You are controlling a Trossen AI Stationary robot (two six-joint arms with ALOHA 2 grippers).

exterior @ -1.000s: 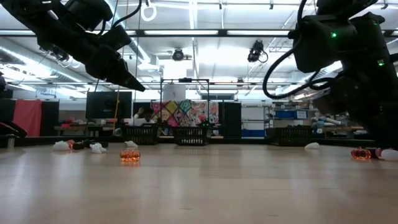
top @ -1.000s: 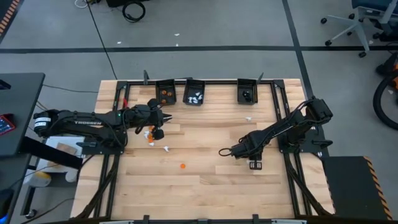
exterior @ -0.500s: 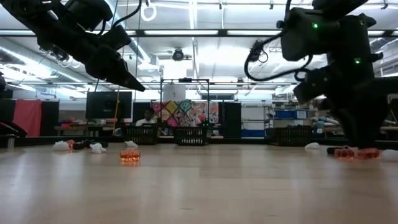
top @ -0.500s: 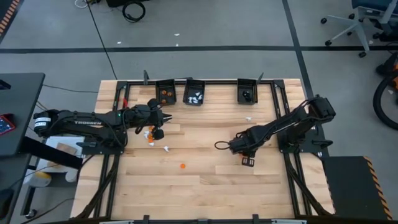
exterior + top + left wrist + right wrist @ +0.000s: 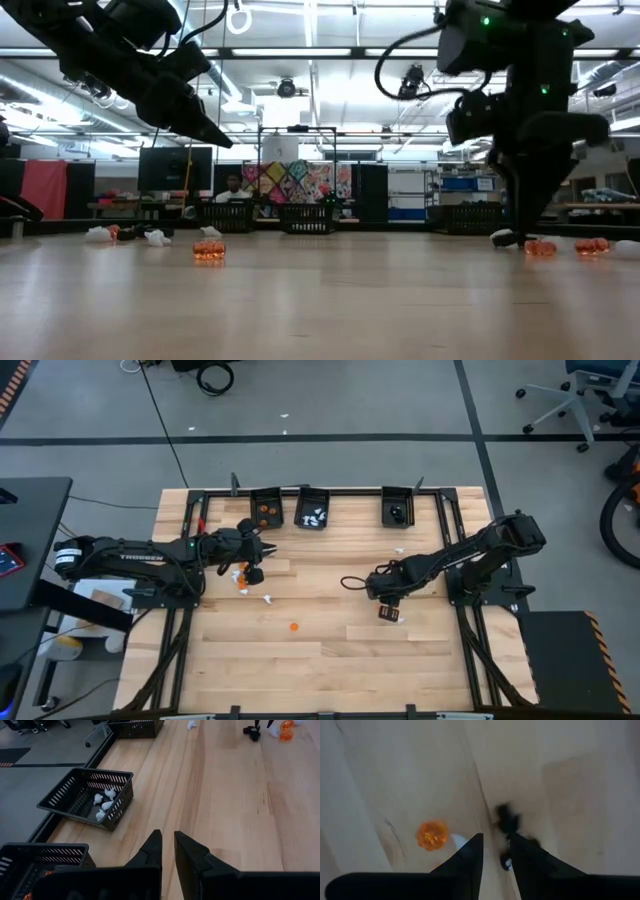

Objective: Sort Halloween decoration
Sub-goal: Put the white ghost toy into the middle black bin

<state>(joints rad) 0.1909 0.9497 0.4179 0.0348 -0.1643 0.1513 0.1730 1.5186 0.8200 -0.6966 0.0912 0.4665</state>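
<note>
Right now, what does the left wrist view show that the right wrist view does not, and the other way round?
Left wrist only: the left gripper and a black bin holding white pieces, with more bins beside it. Right wrist only: a close view of the right gripper, an orange piece and a black piece. Both: the wooden table; the left wrist view also has the right gripper's tips far off, with a black piece and an orange piece, perhaps the same ones.

A black trinket (image 5: 507,822) lies blurred on the wood just beyond the right jaws' tips; an orange trinket (image 5: 432,834) and a white scrap (image 5: 458,839) lie beside them.
</note>
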